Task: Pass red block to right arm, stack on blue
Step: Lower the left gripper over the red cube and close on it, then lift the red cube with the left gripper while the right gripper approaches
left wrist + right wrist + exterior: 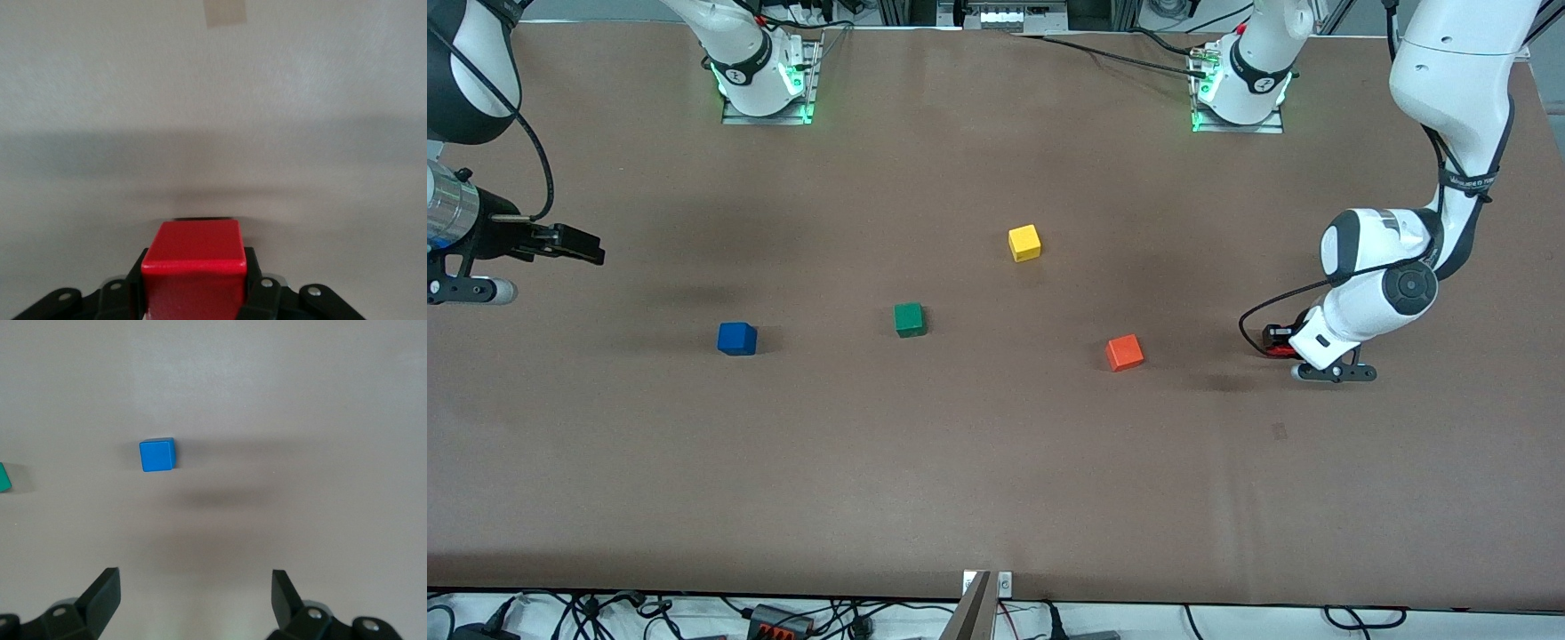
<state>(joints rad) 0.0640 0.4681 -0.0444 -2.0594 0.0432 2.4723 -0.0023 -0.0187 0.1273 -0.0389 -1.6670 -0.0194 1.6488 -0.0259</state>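
Red block (pixel 193 267) is clamped low in the closed left gripper (pixel 193 290) near the desk's left-arm end; slippage is risked at lift, while the right gripper (pixel 197 597) waits wide open, empty.

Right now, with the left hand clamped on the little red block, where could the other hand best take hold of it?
By the block's lower half, coming in from the side. The left hand pinches the red block high on two opposite sides, leaving the flat bottom and the other two plain faces bare. The right hand, open, waits above the table.
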